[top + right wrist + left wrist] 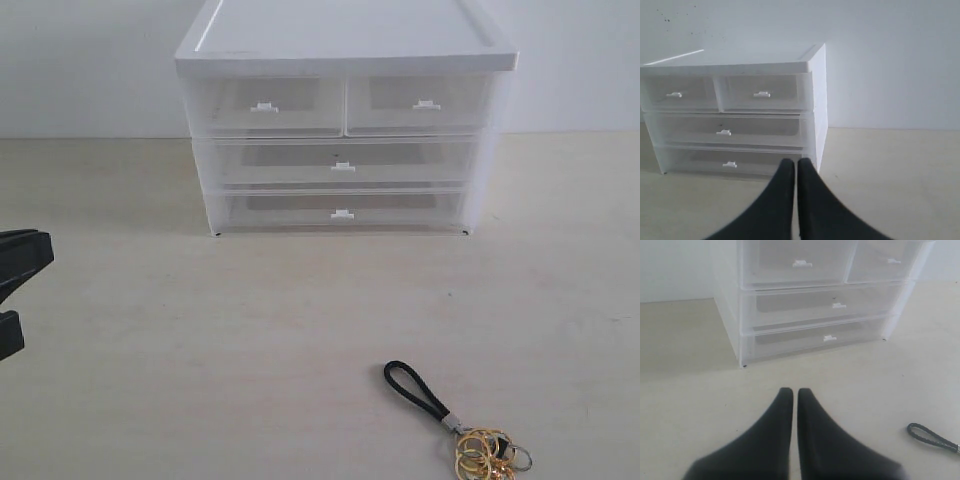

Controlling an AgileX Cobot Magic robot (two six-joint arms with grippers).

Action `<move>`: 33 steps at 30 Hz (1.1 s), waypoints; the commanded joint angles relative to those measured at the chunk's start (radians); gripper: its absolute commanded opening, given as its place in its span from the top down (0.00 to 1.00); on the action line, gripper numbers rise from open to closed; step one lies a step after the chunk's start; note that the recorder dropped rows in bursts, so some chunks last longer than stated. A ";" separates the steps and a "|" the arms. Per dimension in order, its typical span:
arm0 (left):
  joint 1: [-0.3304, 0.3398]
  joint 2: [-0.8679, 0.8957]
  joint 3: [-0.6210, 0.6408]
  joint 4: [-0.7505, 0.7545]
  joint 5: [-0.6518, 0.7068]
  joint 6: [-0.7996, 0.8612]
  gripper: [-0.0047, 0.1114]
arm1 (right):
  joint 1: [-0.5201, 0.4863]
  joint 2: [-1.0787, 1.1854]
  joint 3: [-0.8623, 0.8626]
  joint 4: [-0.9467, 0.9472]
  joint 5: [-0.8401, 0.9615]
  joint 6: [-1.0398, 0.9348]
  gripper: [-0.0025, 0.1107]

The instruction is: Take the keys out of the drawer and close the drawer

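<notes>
The keys (470,430) lie on the table at the front right, gold rings at one end of a black loop strap (930,436). The middle drawer (343,160) of the white cabinet (345,45) sits pushed in flush, its tab handle (838,305) facing forward; the right wrist view shows the drawer (725,131) too. My left gripper (795,390) is shut and empty, raised over the table well in front of the cabinet; black parts of it (18,270) show at the exterior view's left edge. My right gripper (792,161) is shut and empty well in front of the cabinet.
The lowest wide drawer (343,212) and the two half-width top drawers (265,105) (425,103) are all pushed in. A pale wall stands behind the cabinet. Bare beige tabletop (250,330) spreads between the cabinet and the keys.
</notes>
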State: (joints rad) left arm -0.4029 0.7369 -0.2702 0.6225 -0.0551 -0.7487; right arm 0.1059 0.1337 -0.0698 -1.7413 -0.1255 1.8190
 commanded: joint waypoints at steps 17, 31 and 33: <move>-0.002 -0.004 0.006 -0.013 -0.001 -0.007 0.92 | -0.006 -0.002 0.065 1.865 0.198 -2.038 0.98; -0.002 -0.004 0.006 -0.013 -0.003 -0.007 0.92 | -0.006 -0.134 0.070 1.866 0.429 -1.937 0.98; -0.002 -0.004 0.006 -0.013 -0.003 -0.007 0.92 | -0.006 -0.134 0.070 1.856 0.458 -1.921 0.98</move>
State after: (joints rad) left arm -0.4029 0.7369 -0.2702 0.6225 -0.0551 -0.7487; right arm 0.1053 0.0063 0.0006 0.1248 0.3087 -0.1175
